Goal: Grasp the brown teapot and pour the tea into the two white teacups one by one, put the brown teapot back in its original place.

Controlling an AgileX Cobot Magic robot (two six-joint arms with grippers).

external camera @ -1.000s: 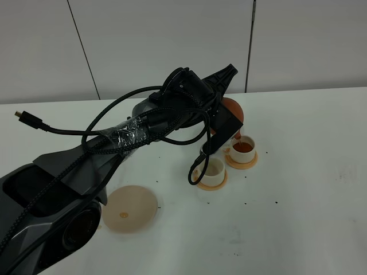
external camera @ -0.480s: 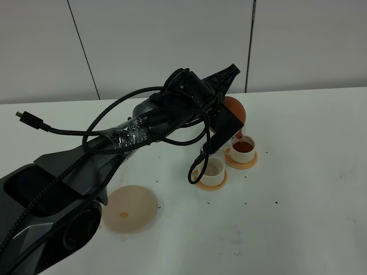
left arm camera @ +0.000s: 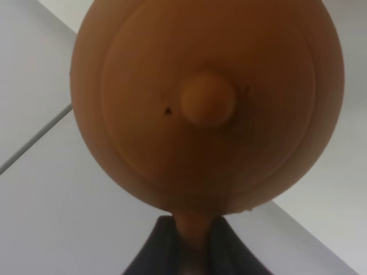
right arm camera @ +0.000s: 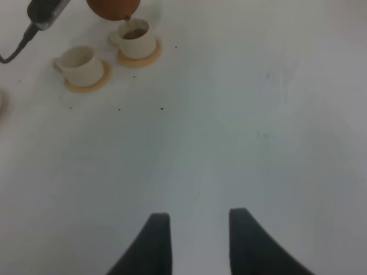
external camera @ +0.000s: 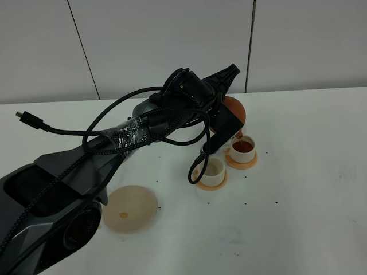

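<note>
The white desk [external camera: 298,200] carries a pale beige round mat [external camera: 131,208] near its front left. Toward the middle lie two orange-tan saucers just beside each other, the nearer saucer [external camera: 213,187] and the farther saucer [external camera: 252,161]. Small dark specks [external camera: 246,203] dot the surface.

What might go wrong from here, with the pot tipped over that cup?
1. The far teacup looks fairly full of tea while the brown teapot is tipped over it. More pouring may make it overflow.
2. A dangling cable loop hangs right beside the empty teacup. Shifting the pot across to fill that cup could drag the cable into it and knock it.
</note>
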